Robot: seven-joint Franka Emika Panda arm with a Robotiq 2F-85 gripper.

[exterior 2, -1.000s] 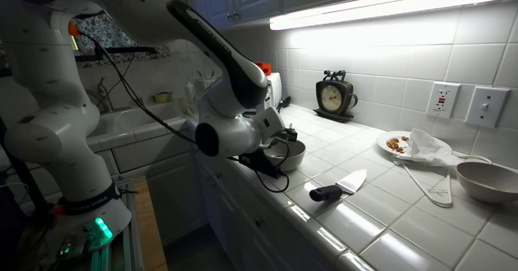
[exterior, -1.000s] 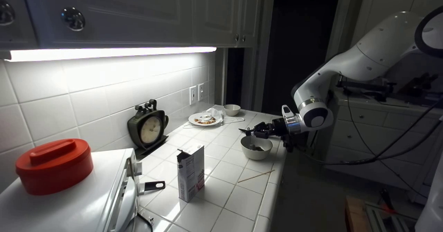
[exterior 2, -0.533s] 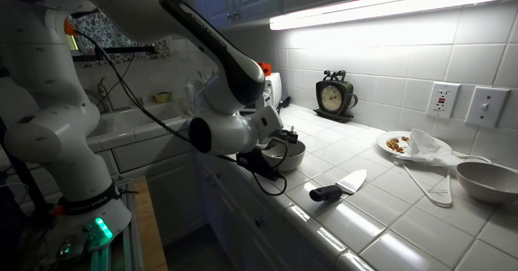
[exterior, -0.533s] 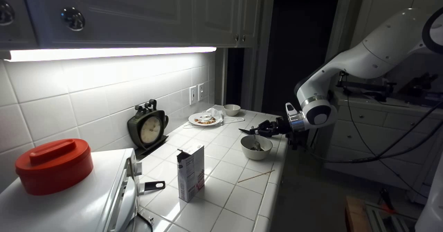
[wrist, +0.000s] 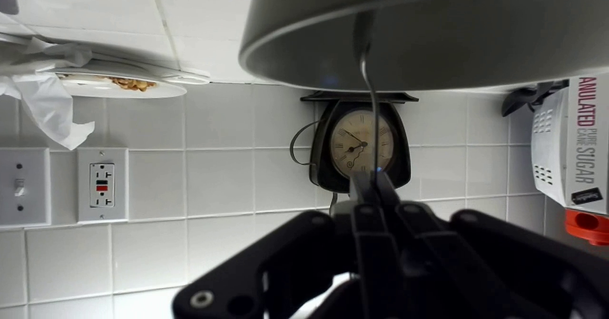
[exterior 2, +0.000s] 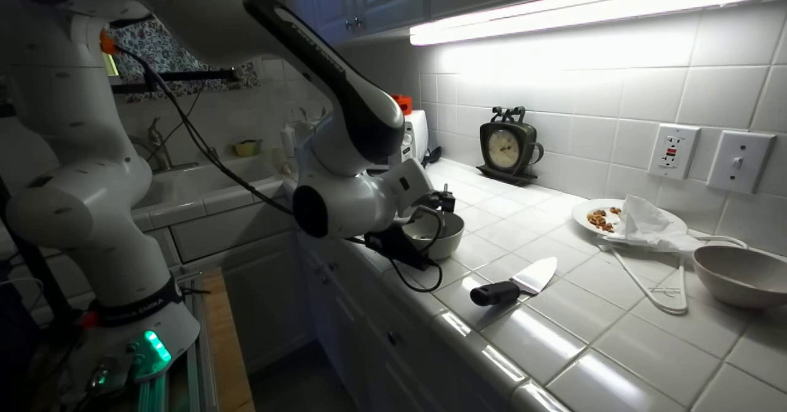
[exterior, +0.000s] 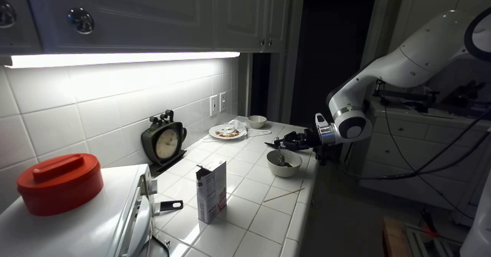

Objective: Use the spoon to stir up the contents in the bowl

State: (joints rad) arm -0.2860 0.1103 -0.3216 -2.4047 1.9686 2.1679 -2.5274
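1. The gripper [wrist: 375, 185] is positioned above the bowl [exterior: 284, 169], pointing roughly level, with its fingertips clear of the rim.
2. The jaws are pinching the handle of the spoon [wrist: 375, 128] from both sides.
3. The spoon is held near upright, slightly tilted. Its top end projects above the fingertips; its lower end is inside the bowl, at the dark contents [exterior: 287, 165]. From where I stand, I cannot tell how deep it goes.
4. The bowl sits upright on the tiled counter [exterior: 245, 190], near the front edge.
5. A thin stick [exterior: 284, 195] lies near the bowl. A carton [exterior: 210, 195], marked "SUGAR" in the wrist view, stands upright farther from the edge.
6. A black-handled server [exterior 2: 504, 290] lies apart from the bowl.
7. A white plate [exterior 2: 581, 216] carries brown food [exterior 2: 599, 220] and part of a crumpled white sheet [exterior 2: 648, 224]. A second bowl [exterior 2: 741, 295] stands near it.
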